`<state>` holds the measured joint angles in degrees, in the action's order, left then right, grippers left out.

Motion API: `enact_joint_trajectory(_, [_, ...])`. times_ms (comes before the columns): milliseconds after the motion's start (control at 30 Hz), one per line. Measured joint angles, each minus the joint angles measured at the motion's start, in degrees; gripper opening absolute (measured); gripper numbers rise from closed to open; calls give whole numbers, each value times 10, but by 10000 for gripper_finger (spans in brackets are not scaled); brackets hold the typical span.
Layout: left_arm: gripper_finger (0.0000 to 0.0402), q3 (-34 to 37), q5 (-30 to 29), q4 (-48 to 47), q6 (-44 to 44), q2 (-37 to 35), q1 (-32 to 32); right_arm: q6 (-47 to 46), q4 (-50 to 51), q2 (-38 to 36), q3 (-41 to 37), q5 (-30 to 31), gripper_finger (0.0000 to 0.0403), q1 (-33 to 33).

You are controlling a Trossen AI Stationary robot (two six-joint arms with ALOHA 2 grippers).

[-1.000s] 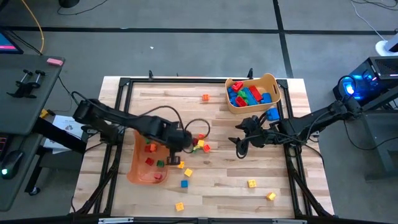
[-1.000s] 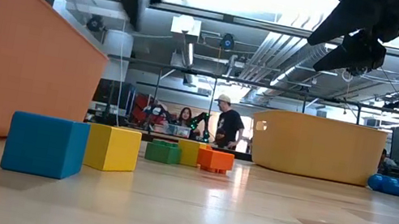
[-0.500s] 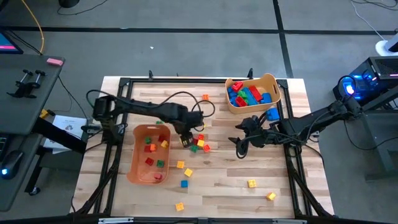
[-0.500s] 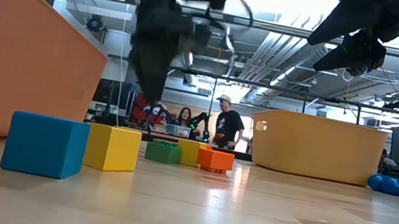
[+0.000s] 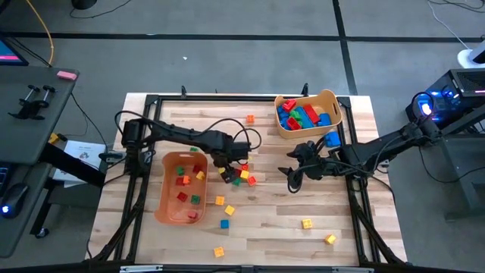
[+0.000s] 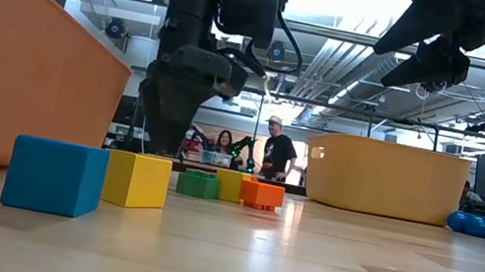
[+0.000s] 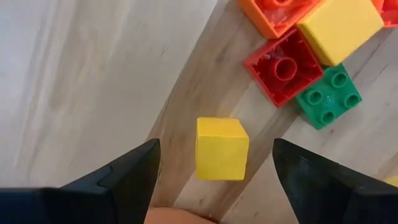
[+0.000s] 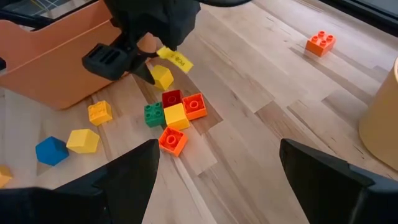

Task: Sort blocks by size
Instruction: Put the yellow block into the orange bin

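Since the left end effector (image 7: 214,168) stands wide over the yellow cube (image 7: 221,148), I judge it light, stiff, slick; pinch 2 flat sides.

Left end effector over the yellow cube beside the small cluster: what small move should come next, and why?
Probably lower straight down and close on the yellow cube. The left end effector hangs open with the cube between its fingers, apart from the red brick and green brick beyond it, so a grasp looks unobstructed. The right end effector waits open at mid-table.
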<state>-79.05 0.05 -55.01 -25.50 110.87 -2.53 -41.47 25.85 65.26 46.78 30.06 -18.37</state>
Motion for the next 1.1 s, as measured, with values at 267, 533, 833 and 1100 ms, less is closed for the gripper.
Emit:
enact_joint_trajectory(267, [298, 0, -9, 10, -4, 2, 1, 0, 0, 0, 0, 0, 330, 0])
enact_joint_trajectory(533, [298, 0, -5, 6, 30, 31, 3, 0, 0, 0, 0, 0, 330, 0])
enact_joint_trajectory(833, [293, 0, -5, 2, 28, 55, 14, 0, 0, 0, 0, 0, 330, 0])
enact_joint_trajectory(1100, [128, -4, -5, -9, 32, 55, 18, 0, 0, 0, 0, 10, 330, 0])
